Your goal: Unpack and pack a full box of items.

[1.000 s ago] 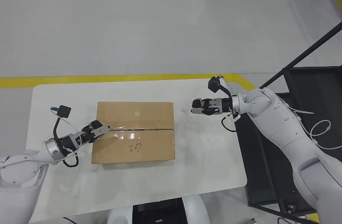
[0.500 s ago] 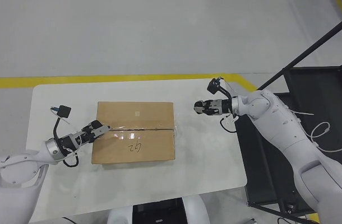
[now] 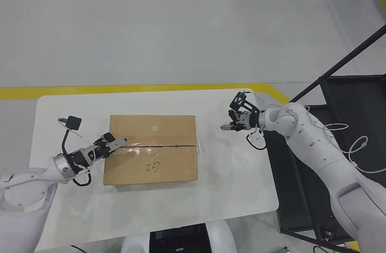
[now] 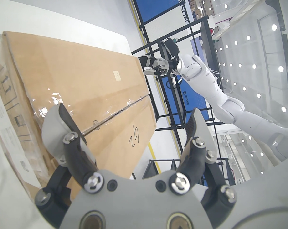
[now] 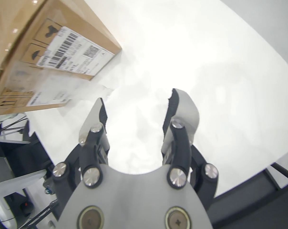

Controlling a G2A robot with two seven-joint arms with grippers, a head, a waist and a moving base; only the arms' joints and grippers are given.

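Top view: taped box at mid-table; left gripper at its left end, right gripper apart, off its right end. Left wrist view: fingers spread wide, holding nothing. Right wrist view: fingers parted, empty, above the table near the box's labelled end.

Cardboard box matt brown; seam tape glossy, clear; table smooth white.
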